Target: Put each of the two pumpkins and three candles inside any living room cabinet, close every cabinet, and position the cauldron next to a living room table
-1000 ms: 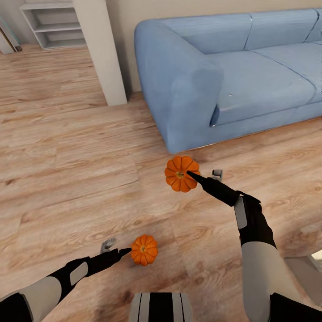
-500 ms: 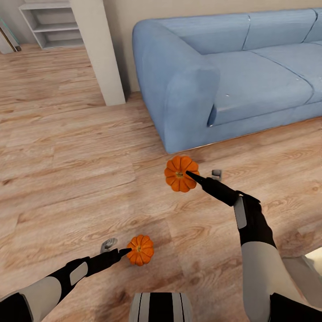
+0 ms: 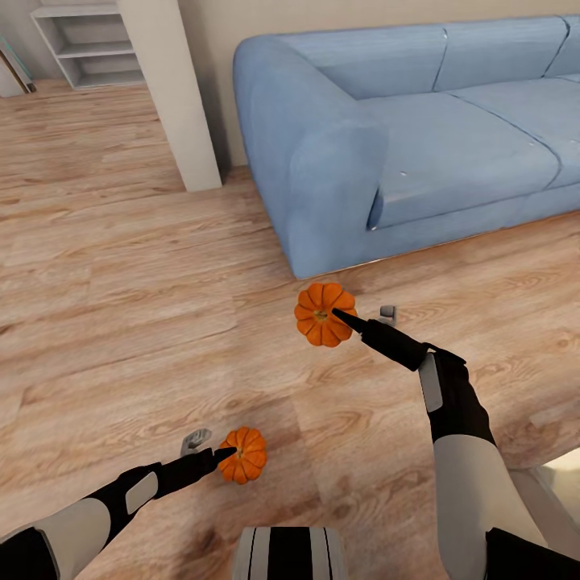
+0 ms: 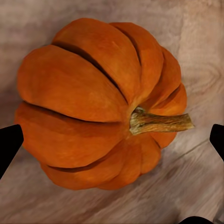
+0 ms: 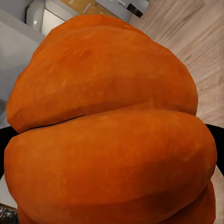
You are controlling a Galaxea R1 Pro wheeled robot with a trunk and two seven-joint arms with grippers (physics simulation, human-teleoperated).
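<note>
Two orange ribbed pumpkins are in the head view. The larger-looking pumpkin hangs above the wood floor in front of the sofa, and my right gripper is shut on it. In the right wrist view this pumpkin sits very close, with dark fingertips at both edges. The smaller pumpkin rests on the floor just past the tips of my left gripper, which is open. The left wrist view looks straight down on that pumpkin, stem pointing sideways, with a black fingertip on each side and apart from it.
A blue sofa fills the back right, its arm close behind the held pumpkin. A white pillar stands at back left with pale shelves beyond it. Wood floor stretches open to the left.
The whole view has shifted slightly left, so the camera moved. The floor pumpkin now lies closer to my left fingertips. The right gripper and its pumpkin kept their pose together.
</note>
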